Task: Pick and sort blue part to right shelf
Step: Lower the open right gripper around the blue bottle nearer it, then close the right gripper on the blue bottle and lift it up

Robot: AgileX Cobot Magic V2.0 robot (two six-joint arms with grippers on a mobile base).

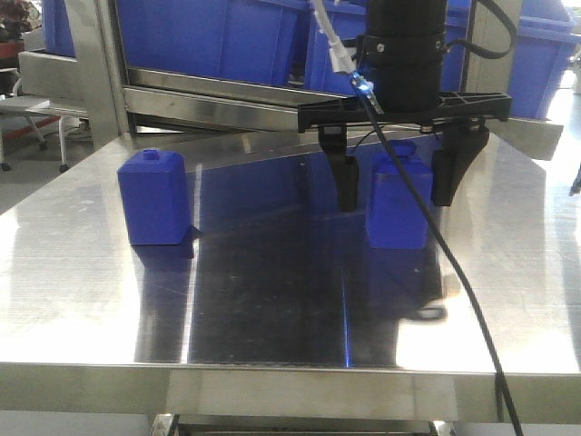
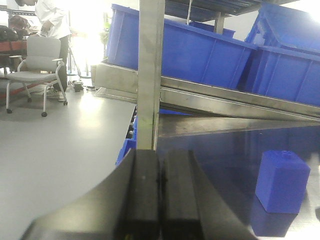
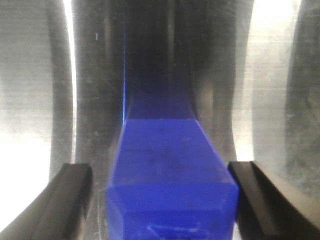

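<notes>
Steel table (image 1: 272, 309), front edge nearest. Mid-table, right of centre: blue part (image 1: 397, 218) stands upright on the surface. Right gripper (image 1: 396, 200) sits around it, jaws spread, one finger on each side. The wrist view shows a gap only at the left finger; the right finger is up against the part. Left of centre, well apart: second blue part (image 1: 154, 200), upright. Left gripper (image 2: 160, 200): jaws pressed together, nothing between them. Behind the table: sloped shelf (image 1: 209, 95) carrying blue bins (image 1: 218, 36).
</notes>
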